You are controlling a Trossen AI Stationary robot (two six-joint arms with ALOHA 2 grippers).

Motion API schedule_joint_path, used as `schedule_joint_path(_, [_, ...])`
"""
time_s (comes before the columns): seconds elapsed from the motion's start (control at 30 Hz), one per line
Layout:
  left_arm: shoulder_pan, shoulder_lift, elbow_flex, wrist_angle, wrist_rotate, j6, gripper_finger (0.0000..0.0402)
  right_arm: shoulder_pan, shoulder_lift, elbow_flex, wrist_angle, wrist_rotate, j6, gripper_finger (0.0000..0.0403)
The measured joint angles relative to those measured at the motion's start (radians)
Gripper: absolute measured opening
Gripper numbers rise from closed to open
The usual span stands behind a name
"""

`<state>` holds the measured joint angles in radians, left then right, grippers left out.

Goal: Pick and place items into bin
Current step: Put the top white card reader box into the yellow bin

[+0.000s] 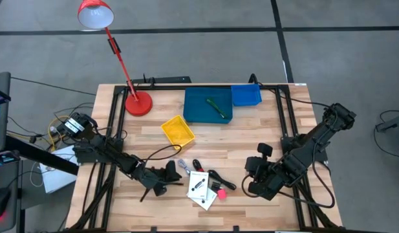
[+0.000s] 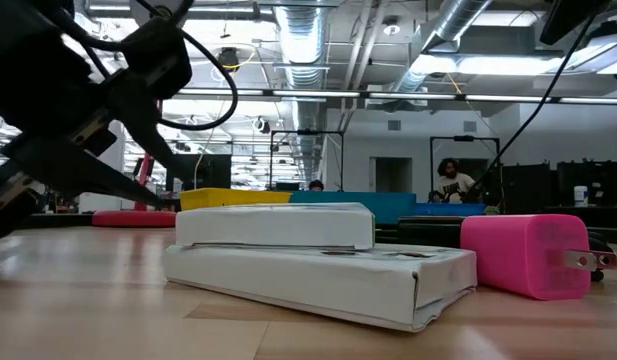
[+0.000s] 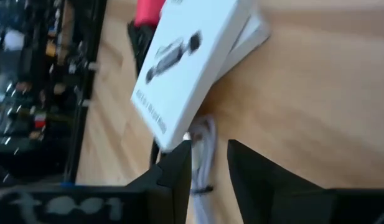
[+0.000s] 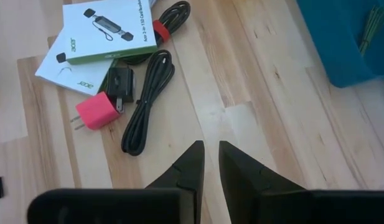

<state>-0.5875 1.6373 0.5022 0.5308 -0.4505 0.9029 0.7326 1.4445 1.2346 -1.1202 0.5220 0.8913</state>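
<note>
- The left hand (image 1: 168, 173) is sitting low over the worktop (image 1: 251, 136), just beside the white boxes (image 1: 200, 189); judging by this, a pick is being lined up, not yet made.
- In the left wrist view its fingers are standing a narrow gap apart around a coiled white cable (image 3: 203, 149) lying against the upper box, gripping nothing that I can tell.
- The right hand (image 1: 256, 173) is waiting near the worktop's right side, fingers almost together and empty, looking toward the pink charger (image 4: 97, 112) and black cable (image 4: 148, 99).
- The teal bin (image 1: 207, 105) is lying well apart from the pile, toward the far edge, already holding a bundle of thin green strands (image 1: 216, 107); a yellow tray (image 1: 178, 130) and a small blue tray (image 1: 246, 96) are sitting near it.
- The next move probably calls for closing squarely on one item and lifting clear of the stacked boxes.
- The worktop is pale wood planks with a black frame and a red lamp (image 1: 138, 102); beyond it are ceiling ducts and a person (image 2: 450, 178) far off.
</note>
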Motion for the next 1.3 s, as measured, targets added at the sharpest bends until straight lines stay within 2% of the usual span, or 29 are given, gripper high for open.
schedule_joint_path(0.2, [-0.001,0.000,0.000,0.002,0.061,0.037,0.0126,0.000,0.000,0.000,0.000,0.000,0.000,0.0044])
schedule_joint_path(0.53, [0.007,0.001,0.000,0.014,0.035,0.291,0.0186,0.000,0.000,0.000,0.000,0.000,0.000,0.0044])
schedule_joint_path(0.77, [0.012,0.001,0.000,0.040,0.047,0.373,0.0190,0.000,0.000,0.000,0.006,0.000,0.000,0.0044])
schedule_joint_path(0.93, [0.012,0.001,0.000,0.076,0.048,0.388,0.0190,-0.008,0.001,0.000,0.084,-0.004,-0.008,0.0044])
schedule_joint_path(1.3, [0.046,0.002,0.049,0.056,0.073,0.447,0.0190,-0.022,0.154,-0.001,0.202,-0.017,-0.039,0.0044])
